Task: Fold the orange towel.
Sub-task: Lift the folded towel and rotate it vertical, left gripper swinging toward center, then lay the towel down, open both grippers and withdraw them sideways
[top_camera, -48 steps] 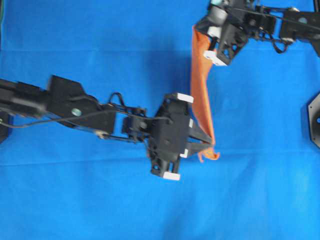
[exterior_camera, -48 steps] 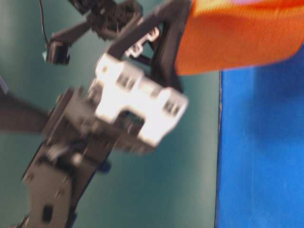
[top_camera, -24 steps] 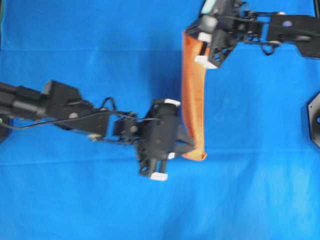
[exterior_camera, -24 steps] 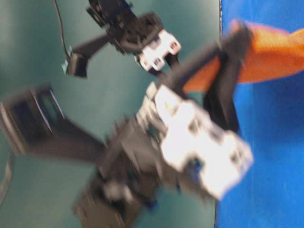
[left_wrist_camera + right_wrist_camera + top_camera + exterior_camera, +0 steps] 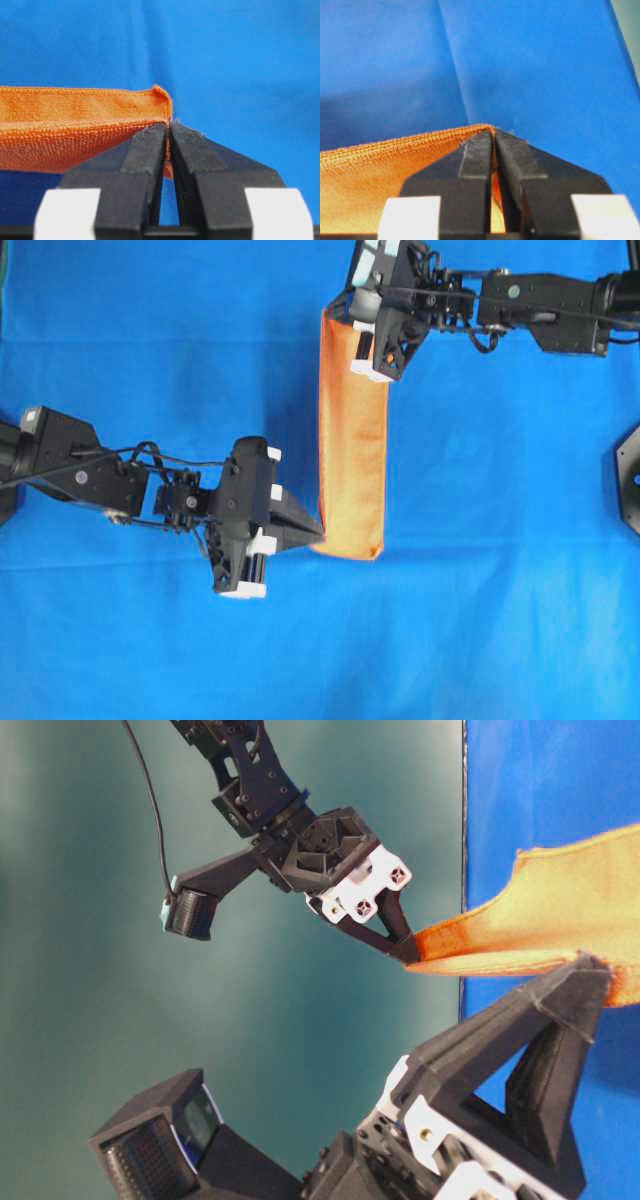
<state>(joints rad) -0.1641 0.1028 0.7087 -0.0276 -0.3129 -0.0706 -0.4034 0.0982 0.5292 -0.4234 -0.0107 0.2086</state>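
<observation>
The orange towel (image 5: 352, 440) is a long doubled strip stretched between both grippers over the blue table cloth (image 5: 500, 540). My left gripper (image 5: 320, 535) is shut on its near left corner, and the left wrist view shows that hem pinched at the tips (image 5: 169, 125) with the towel (image 5: 75, 125) running off to the left. My right gripper (image 5: 340, 316) is shut on the far left corner, with the hem (image 5: 420, 137) caught at the tips (image 5: 494, 131). From table level the towel (image 5: 560, 915) spans from the right gripper (image 5: 410, 952) to the left gripper (image 5: 592, 970) in front.
The blue cloth covers the whole table. A black mount (image 5: 628, 478) sits at the right edge. Both arms reach in from the sides: the left arm (image 5: 90, 475) along the middle left, the right arm (image 5: 540, 310) along the top right.
Both grippers have carried the towel leftward, still shut on its corners. The strip now shows broader and straighter from overhead than a second ago.
</observation>
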